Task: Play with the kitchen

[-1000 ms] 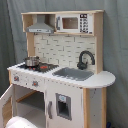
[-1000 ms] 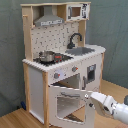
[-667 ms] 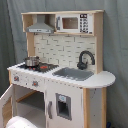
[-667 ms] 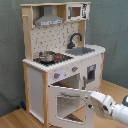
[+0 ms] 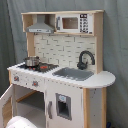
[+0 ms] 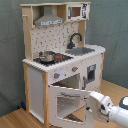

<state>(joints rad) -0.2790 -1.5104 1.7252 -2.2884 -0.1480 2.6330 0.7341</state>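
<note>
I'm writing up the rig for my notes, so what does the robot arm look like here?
In the second exterior view, the arm is white and glossy, built of rounded, bulbous segments with a dark seam at a joint. In the first exterior view only a rounded white part shows. No cables or markings can be made out.

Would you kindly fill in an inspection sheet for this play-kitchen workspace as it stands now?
Surface: wooden floor, mostly bare where visible.
Job's things: kitchen upright; oven door swung open; small pot on the hob; faucet behind the sink; microwave on the top shelf.
Clutter: small blue object on the floor by the kitchen.
Grippers: gripper at the open oven door's edge; finger state unclear.
Cables: nothing seen.
Surroundings: grey curtain behind the kitchen.
</note>
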